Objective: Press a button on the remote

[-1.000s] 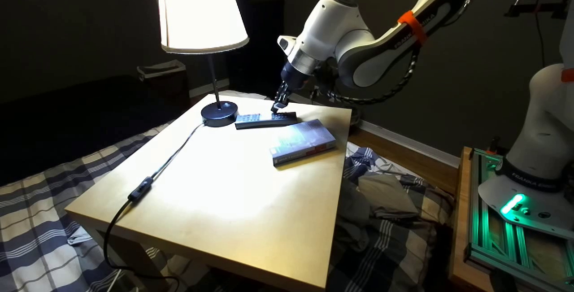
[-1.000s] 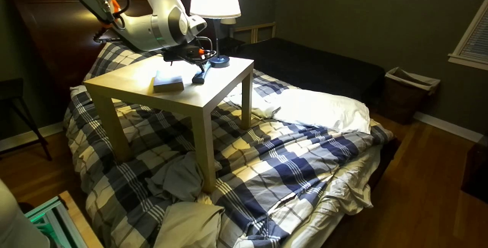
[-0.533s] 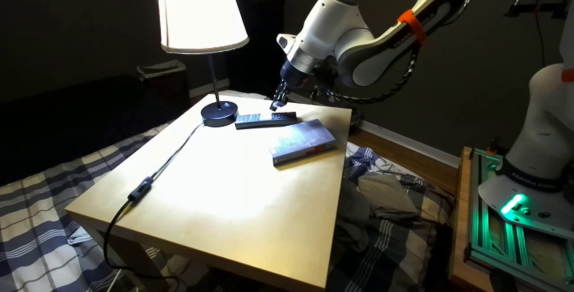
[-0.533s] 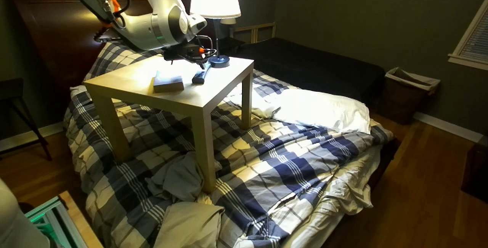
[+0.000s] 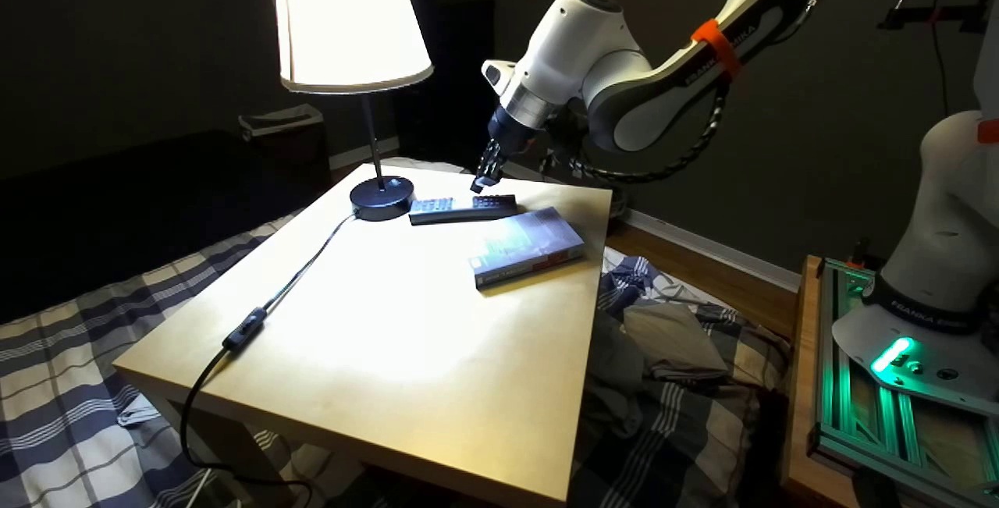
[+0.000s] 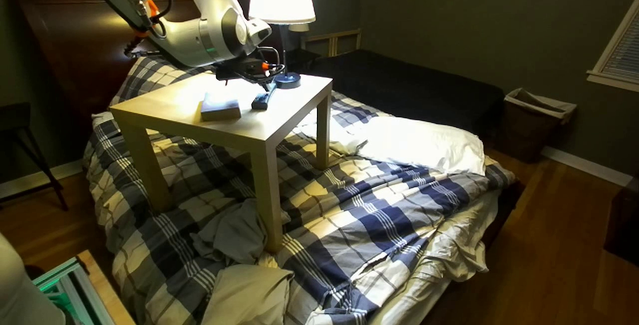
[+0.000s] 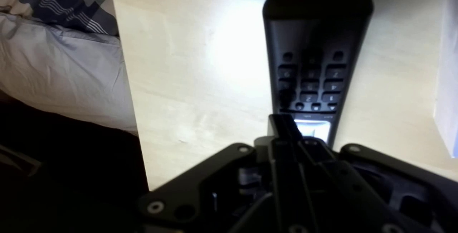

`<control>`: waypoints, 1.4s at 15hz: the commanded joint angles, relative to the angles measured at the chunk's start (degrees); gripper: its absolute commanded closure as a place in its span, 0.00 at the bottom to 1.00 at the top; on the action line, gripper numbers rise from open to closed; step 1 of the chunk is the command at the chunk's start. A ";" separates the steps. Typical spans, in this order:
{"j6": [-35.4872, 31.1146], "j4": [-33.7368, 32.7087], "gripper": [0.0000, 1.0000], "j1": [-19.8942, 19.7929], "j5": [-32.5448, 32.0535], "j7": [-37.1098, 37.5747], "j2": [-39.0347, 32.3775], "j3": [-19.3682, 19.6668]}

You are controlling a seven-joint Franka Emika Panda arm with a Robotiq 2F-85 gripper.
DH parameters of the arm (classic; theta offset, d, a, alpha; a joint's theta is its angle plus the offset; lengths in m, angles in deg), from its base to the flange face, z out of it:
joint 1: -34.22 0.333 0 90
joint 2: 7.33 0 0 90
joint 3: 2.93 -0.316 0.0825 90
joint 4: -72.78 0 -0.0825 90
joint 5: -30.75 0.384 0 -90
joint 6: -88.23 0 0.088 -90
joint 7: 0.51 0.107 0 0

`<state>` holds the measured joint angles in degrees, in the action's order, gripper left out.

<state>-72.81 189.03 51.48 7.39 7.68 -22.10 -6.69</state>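
The remote (image 5: 460, 214) is a dark slim bar lying on the pale wooden table (image 5: 406, 383). It also shows in another exterior view (image 6: 260, 101), partly behind the gripper. In the wrist view the remote (image 7: 316, 39) shows number keys and a bright silvery patch near the fingers. My gripper (image 5: 478, 186) is shut and empty, with its tips a little above the remote's middle part. It also shows in an exterior view (image 6: 266, 87). In the wrist view the fingertips (image 7: 282, 118) lie together over the remote's edge beside the silvery patch and hide part of it.
A blue-grey flat slab (image 5: 527, 246) lies beside the remote; it also shows in an exterior view (image 6: 220, 107). The round dark lamp base (image 5: 382, 200) stands at the remote's far end, under a lit shade (image 5: 351, 20). A cord with a switch (image 5: 246, 328) crosses the table.
One second ago the fingertips were just above the remote. They have not risen and still hover just above it. The remote and the slab have not moved.
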 commanded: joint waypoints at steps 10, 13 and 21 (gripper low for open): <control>-0.26 0.91 1.00 1.08 -1.70 2.40 0.03 0.97; -0.22 1.13 1.00 1.11 -1.85 2.44 -0.11 1.17; -0.64 1.54 1.00 1.28 -2.07 2.56 -0.01 1.31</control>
<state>-72.81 189.69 52.01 6.92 8.29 -22.09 -6.22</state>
